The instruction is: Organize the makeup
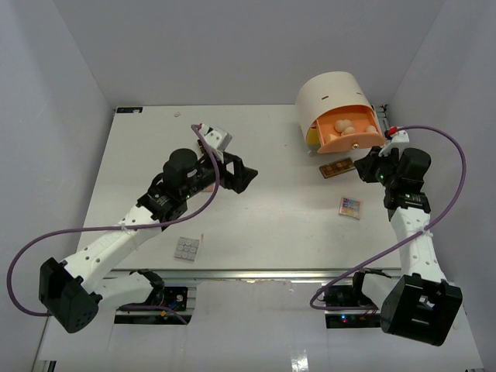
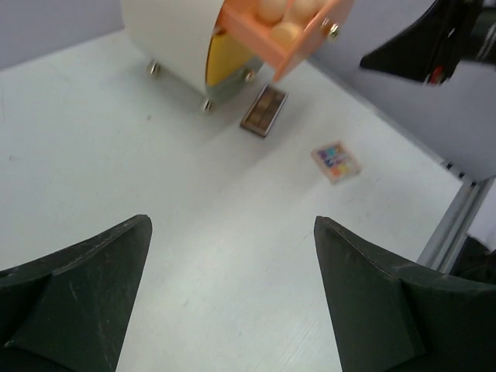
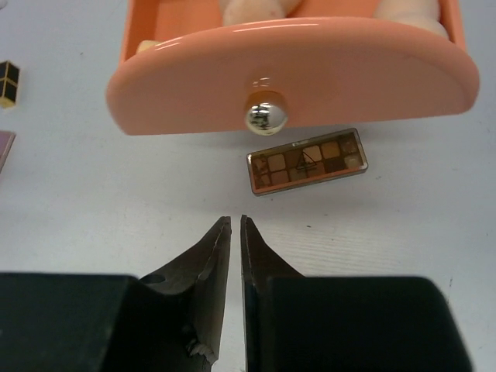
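Right gripper, jaws pressed together and empty, points at the brown palette just ahead, lying crosswise by the orange drawer; left gripper, spread wide, sits well apart.

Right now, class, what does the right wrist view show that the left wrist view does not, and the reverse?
Only the right wrist view: a black-and-gold lipstick tube at its left edge. Only the left wrist view: the multicoloured palette and the open left gripper. Both: the brown palette lying by the pulled-out orange drawer, with tan sponges inside.
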Tool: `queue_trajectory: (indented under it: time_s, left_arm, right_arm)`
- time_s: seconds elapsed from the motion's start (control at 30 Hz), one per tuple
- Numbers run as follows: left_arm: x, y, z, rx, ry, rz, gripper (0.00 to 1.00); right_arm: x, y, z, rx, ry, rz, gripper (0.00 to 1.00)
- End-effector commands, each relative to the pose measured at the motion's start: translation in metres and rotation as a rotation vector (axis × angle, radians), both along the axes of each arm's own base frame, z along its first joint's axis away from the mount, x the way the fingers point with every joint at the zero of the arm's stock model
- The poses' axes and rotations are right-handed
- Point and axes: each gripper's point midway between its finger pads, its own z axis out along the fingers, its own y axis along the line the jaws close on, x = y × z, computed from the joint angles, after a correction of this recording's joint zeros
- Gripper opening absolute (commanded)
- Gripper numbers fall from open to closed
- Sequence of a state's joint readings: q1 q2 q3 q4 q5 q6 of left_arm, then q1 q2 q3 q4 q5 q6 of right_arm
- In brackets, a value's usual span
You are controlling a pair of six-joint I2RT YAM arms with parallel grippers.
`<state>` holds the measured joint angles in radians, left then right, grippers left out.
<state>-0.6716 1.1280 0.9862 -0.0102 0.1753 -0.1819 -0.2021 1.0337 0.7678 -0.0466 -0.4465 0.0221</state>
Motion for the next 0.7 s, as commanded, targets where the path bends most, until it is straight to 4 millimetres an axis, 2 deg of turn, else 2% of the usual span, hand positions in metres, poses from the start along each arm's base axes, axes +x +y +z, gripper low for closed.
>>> queue_trajectory:
  time_s: [0.0,0.1,0.23,0.5,0.63,0.67]
  left_arm:
    - [-0.002,0.028,-0.029,0.071,-0.008,0.1,0.97]
    - [-0.004,0.039,-0.032,0.076,-0.013,0.141,0.98]
    - [-0.007,0.044,-0.031,0.069,-0.035,0.152,0.98]
    - [-0.006,0.046,-0.034,0.08,-0.036,0.155,0.98]
    - [-0.004,0.046,-0.038,0.093,-0.034,0.158,0.98]
    - [-0.002,0.048,-0.038,0.1,-0.037,0.172,0.98]
  right_arm:
    - [0.018,-0.018,0.015,0.097,0.009,-0.188,0.15]
    - [0.024,-0.021,0.02,0.146,-0.009,-0.23,0.12]
    - [0.033,-0.024,0.025,0.181,-0.029,-0.263,0.12]
    - [0.055,-0.024,0.004,0.232,0.047,-0.277,0.11]
    - [0.066,-0.022,0.005,0.247,0.044,-0.271,0.11]
    - [0.071,-0.022,0.01,0.253,0.029,-0.27,0.11]
